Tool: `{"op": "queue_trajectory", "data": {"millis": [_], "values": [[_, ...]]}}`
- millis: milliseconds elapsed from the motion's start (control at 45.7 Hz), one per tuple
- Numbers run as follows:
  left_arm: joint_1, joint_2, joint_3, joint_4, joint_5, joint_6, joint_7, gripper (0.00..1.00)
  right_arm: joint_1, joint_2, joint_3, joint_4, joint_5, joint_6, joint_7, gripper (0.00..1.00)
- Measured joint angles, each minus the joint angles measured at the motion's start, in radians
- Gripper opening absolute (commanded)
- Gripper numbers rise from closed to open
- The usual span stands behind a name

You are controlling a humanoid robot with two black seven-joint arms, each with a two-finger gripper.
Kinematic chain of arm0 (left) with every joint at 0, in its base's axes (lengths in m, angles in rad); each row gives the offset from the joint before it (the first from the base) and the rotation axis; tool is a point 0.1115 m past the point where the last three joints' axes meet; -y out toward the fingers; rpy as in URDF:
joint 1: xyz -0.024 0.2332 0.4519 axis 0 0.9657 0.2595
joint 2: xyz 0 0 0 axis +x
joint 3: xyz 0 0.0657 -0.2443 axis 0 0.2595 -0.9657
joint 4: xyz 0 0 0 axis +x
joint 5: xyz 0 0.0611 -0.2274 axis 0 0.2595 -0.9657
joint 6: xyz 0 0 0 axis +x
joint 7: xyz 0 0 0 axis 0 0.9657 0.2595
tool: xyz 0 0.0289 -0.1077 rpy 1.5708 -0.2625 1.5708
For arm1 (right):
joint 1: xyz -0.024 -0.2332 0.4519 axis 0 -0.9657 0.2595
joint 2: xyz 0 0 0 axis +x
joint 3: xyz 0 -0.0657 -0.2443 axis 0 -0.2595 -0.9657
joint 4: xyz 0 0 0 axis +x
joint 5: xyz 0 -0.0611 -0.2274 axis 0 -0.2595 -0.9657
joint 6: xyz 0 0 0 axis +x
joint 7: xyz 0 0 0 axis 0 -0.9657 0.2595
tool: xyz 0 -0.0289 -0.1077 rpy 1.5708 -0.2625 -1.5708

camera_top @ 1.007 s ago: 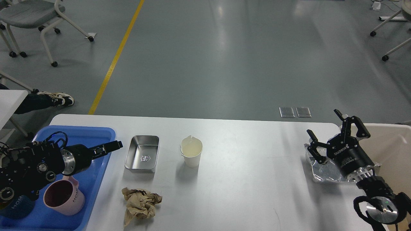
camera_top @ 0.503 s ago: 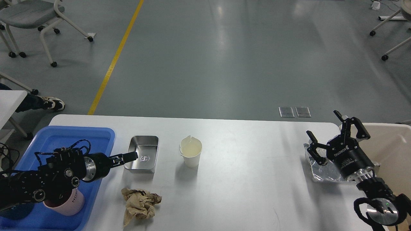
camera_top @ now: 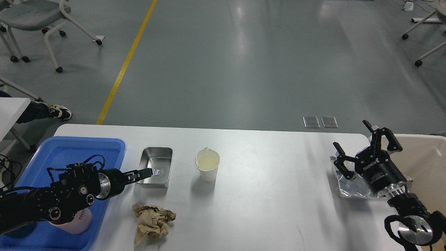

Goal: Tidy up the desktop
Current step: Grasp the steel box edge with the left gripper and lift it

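The white desktop [camera_top: 271,195] holds a steel rectangular dish [camera_top: 158,164], a white paper cup [camera_top: 208,169], a crumpled brown paper wad [camera_top: 151,221] and a crumpled clear wrapper [camera_top: 345,188]. My left gripper [camera_top: 145,172] reaches from the blue tray [camera_top: 69,148] to the dish's near-left rim. It is seen edge-on, so its fingers cannot be told apart. My right gripper [camera_top: 350,133] is open and empty, raised well above the wrapper.
A pink mug [camera_top: 78,223] stands in the blue tray, partly hidden by my left arm. A beige bin [camera_top: 427,164] stands at the desktop's right end. Chairs and a person's shoe are on the floor beyond.
My left gripper has moved right and nearer, from over the blue tray to the steel dish's near-left rim. The right arm has not moved.
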Motion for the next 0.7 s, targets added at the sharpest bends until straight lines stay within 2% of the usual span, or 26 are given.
{"op": "queue_trajectory", "data": {"millis": [219,328,525,657,700], "values": [[0.0,-0.027,0.045,0.042,-0.002,0.0,-0.024,0.53,-0.005,-0.003,0.002,0.0,0.0,0.0,0.0,1.0],[0.0,-0.035,0.048,0.056,-0.003,-0.001,-0.025,0.39,-0.006,-0.003,0.002,0.0,0.0,0.0,0.0,1.0],[0.01,-0.037,0.048,0.078,-0.012,-0.003,-0.026,0.2,-0.006,-0.002,0.002,0.0,0.0,0.0,0.0,1.0],[0.013,-0.045,0.048,0.099,-0.017,-0.004,-0.029,0.03,-0.006,-0.001,0.002,0.0,0.0,0.0,0.0,1.0],[0.015,-0.049,0.048,0.107,-0.018,-0.005,-0.03,0.01,-0.006,-0.001,0.002,0.0,0.0,0.0,0.0,1.0]]}}
